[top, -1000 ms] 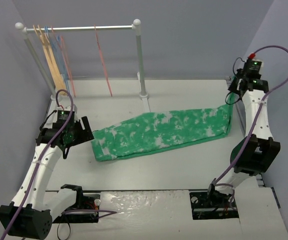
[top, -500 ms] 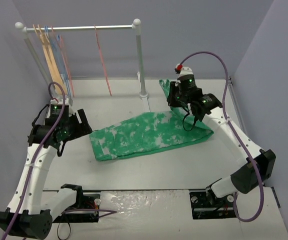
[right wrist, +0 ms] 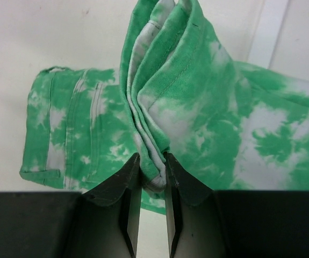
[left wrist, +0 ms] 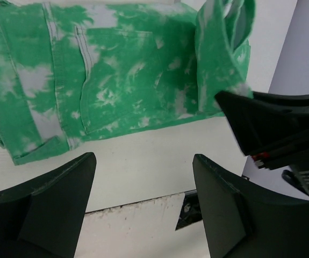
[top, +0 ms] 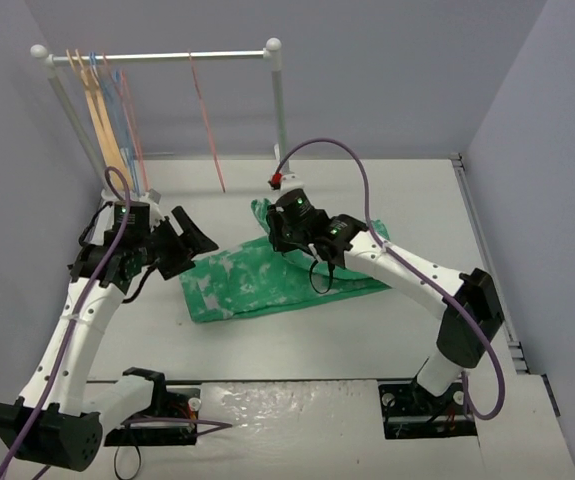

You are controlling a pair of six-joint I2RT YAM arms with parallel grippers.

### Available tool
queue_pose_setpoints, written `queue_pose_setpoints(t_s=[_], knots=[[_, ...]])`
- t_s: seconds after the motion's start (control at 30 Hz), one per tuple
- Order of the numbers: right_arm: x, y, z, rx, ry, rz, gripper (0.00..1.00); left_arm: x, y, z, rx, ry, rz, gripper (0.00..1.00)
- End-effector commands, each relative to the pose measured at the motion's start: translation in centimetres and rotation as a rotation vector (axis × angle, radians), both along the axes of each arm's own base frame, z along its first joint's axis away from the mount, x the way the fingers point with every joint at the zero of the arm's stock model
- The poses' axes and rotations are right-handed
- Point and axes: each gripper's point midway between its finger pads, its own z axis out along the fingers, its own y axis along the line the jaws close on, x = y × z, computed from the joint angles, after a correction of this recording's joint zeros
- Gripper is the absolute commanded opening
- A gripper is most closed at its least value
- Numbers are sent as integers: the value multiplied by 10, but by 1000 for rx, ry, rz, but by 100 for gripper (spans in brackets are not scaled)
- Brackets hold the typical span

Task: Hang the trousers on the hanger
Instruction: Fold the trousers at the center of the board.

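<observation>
Fig.: my R gripper (right wrist: 151, 164) is clamped on a bunched fold of the trousers (right wrist: 197, 107), w/ several layers pinched betw. the fingers and held up over the pocket end. The rest lies flat on the table (top: 367, 340). My L gripper (left wrist: 143, 183) hangs near that end w/ jaws wide apart, holding nothing. The hanger (top: 205, 110) hangs on the rail (top: 167, 57), well apart from the cloth. Risk (my judgement): the thick stack slips from the pinch, or the unpinned end drags & the fold lands skewed. Count: 1 trousers, 2 grippers, 1 hanger alone; the cluster (top: 107, 110) at the rail's left is too tight to count.
</observation>
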Motion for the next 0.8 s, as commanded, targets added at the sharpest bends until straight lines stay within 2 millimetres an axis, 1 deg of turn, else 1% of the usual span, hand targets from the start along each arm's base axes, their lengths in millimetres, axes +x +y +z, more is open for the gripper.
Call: queue_pose_setpoints(t_s=[0.0,0.13,0.23,0.33,0.53,0.77], knots=[[-10,50,39,124,-121,64,0,3,13,31,39,-111,56,70],[-28,75,43,139,-138,113,0,-12,38,25,172,-95,97,70],[-35,94,47,155,-168,138,0,-23,59,22,263,-90,147,70],[-42,109,45,154,-171,167,0,-28,64,21,286,-84,159,70],[-49,139,42,154,-185,215,0,-33,73,20,319,-78,193,70],[-52,153,8,125,-144,230,0,-37,78,15,336,-66,209,70]])
